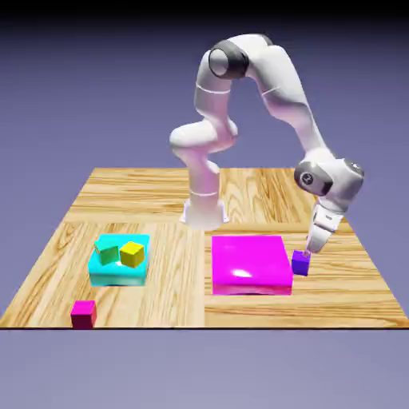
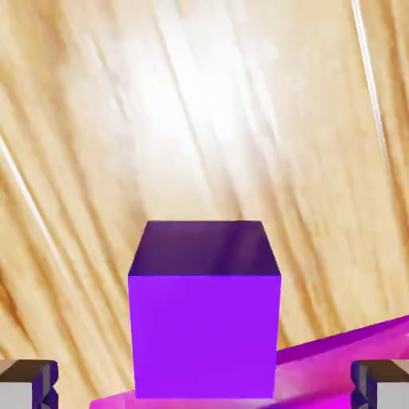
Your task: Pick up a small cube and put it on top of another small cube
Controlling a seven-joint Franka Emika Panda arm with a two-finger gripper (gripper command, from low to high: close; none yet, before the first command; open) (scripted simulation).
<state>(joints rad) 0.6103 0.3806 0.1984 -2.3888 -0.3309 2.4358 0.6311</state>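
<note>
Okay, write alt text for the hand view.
A purple cube sits between the open gripper's two fingertips, touching neither. Pale wood tabletop fills most of the background, with part of a magenta slab at the bottom.

No readable text, label or number on anything, though any marking on the arm seems too small to tell.

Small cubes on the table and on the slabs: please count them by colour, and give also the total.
Purple cube: 1
Yellow cube: 1
Green cube: 1
Magenta cube: 1
Total: 4
</note>
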